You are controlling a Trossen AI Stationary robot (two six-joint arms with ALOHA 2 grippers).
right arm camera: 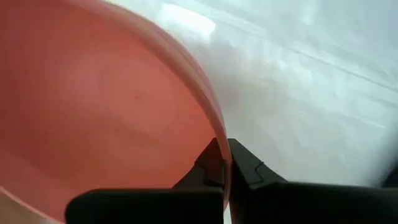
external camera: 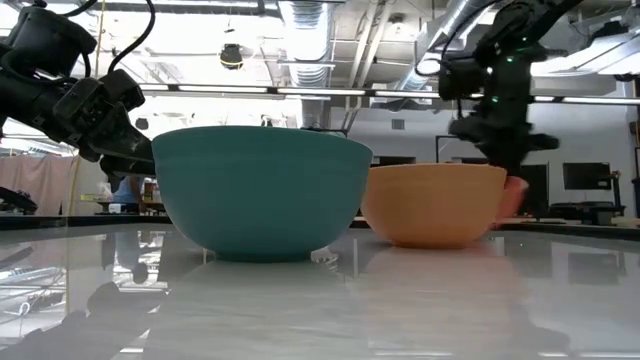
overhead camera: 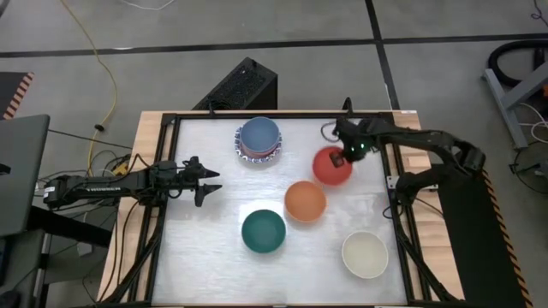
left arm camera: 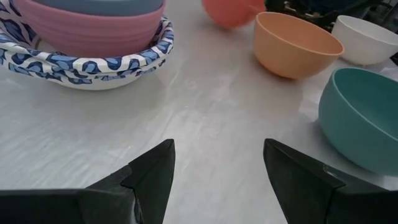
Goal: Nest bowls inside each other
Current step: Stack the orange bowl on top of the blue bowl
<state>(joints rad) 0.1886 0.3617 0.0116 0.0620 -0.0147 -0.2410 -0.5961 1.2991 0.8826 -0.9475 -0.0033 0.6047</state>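
A red bowl (overhead camera: 330,167) is moving at the table's far right with my right gripper (right arm camera: 224,165) shut on its rim. A blue bowl (overhead camera: 259,137) is nested in a pink bowl (left arm camera: 93,31) inside blue-patterned white bowls (left arm camera: 87,62) at the far middle. An orange bowl (overhead camera: 305,201), a dark green bowl (overhead camera: 263,231) and a cream bowl (overhead camera: 366,254) stand singly on their bases. My left gripper (left arm camera: 217,168) hovers open near the table's left edge, its fingers apart over bare table. My right gripper pinches the red bowl's rim (right arm camera: 216,146) on its far right side, one finger inside the bowl and one outside. The fingers come from above, pointing steeply down. Whether the bowl is off the table I cannot tell.
A black frame (overhead camera: 163,171) runs round the white tabletop. Bare table lies between my left gripper and the bowls, and along the near edge left of the green bowl.
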